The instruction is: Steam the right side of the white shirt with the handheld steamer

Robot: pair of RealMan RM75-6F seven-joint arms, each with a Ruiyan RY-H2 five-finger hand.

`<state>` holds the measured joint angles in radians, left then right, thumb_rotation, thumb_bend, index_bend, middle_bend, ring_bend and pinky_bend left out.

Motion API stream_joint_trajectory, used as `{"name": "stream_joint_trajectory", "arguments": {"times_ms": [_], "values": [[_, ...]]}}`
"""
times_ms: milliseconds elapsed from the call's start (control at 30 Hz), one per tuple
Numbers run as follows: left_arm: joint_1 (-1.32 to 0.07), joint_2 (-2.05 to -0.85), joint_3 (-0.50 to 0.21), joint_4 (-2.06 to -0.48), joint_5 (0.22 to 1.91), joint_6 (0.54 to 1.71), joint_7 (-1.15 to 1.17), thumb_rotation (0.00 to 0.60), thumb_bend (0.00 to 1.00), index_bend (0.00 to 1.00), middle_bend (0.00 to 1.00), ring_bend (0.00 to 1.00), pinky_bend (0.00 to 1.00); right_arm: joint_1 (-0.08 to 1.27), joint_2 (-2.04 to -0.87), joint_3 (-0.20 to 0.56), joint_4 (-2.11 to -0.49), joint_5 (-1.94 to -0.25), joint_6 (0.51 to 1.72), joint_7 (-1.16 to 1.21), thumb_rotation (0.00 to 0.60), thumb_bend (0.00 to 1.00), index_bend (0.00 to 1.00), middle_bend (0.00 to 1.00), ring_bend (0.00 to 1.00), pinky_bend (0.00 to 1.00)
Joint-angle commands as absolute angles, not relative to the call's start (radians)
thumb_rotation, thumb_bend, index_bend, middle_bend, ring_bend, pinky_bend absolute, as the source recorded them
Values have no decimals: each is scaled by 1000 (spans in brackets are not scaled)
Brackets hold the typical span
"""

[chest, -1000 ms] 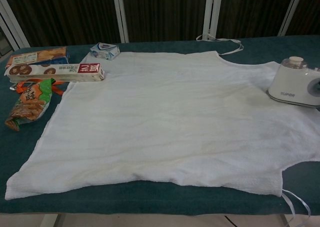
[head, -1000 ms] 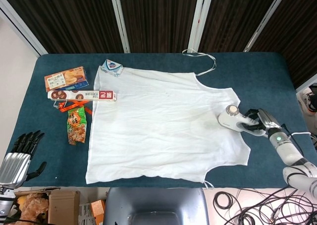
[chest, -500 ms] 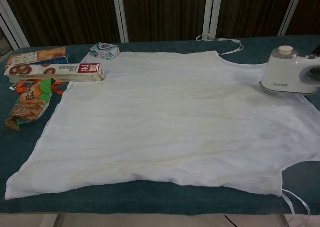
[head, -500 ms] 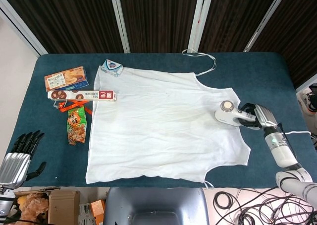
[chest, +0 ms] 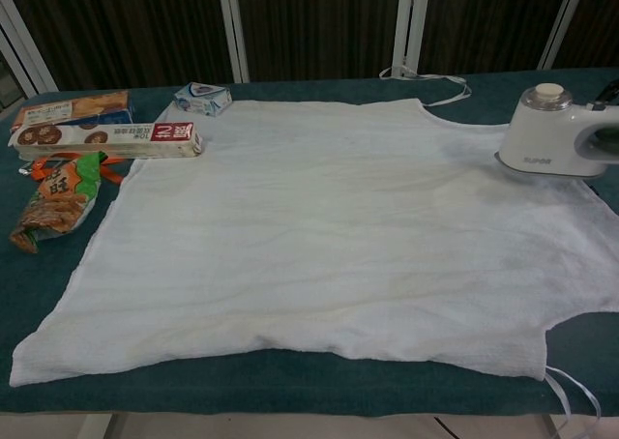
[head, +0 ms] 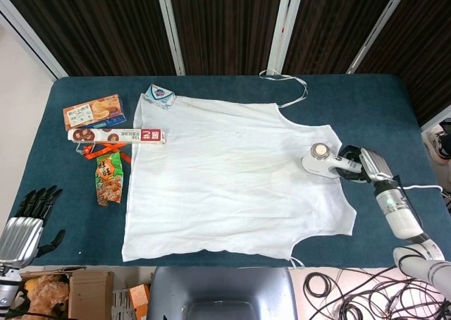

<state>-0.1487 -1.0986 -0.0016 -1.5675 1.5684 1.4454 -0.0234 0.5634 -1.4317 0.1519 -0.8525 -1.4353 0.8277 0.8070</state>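
Head view: teal table (head: 366, 101) under white shirt (head: 225, 179), dark slatted wall (head: 225, 24) behind.

White shirt (head: 232, 179) lies flat across the dark teal counter (head: 366, 101), spread wide. Over on its right edge, the right robot hand (head: 359, 166) grips the handle of the white handheld steamer (head: 320, 159), whose base hovers over the fabric just below the armhole. The left robot hand (head: 27, 221) hangs off the near left corner, fingers apart, holding nothing. Beside the shirt's left edge: a biscuit box (head: 93, 112), a long cookie box (head: 116, 135) touching the cloth, an orange snack bag (head: 109, 179).
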Motion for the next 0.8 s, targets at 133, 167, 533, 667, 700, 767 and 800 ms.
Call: {"name": "stream_joint_trajectory", "arguments": {"times_ms": [133, 167, 533, 667, 700, 767, 800], "values": [[-151, -1101, -4, -1568, 1565, 1442, -19, 600, 344, 0, 40, 6, 49, 592, -1428, 98, -790, -1502, 824, 921, 600, 728, 1000, 1000, 1000, 1000], [-152, -1101, -5, -1568, 1564, 1441, -18, 600, 344, 0, 40, 6, 50, 593, -1432, 92, -788, -1509, 831, 940, 600, 729, 1000, 1000, 1000, 1000], [-154, -1103, -5, -1568, 1562, 1435, -16, 600, 344, 0, 40, 6, 49, 636, -1528, 65, -745, -1561, 899, 992, 600, 755, 1000, 1000, 1000, 1000], [-152, -1100, -5, -1568, 1563, 1438, -21, 600, 343, 0, 39, 6, 50, 662, -1562, 60, -746, -1566, 893, 953, 600, 755, 1000, 1000, 1000, 1000], [-152, -1100, -5, -1568, 1563, 1439, -22, 600, 343, 0, 39, 6, 50, 663, -1564, 60, -747, -1566, 893, 949, 600, 755, 1000, 1000, 1000, 1000], [-152, -1099, -5, -1568, 1563, 1440, -22, 600, 344, 0, 39, 6, 50, 665, -1568, 61, -746, -1564, 893, 943, 600, 755, 1000, 1000, 1000, 1000], [-151, -1099, -4, -1568, 1564, 1441, -23, 600, 344, 0, 39, 7, 50, 668, -1573, 60, -747, -1565, 893, 937, 600, 755, 1000, 1000, 1000, 1000]]}}
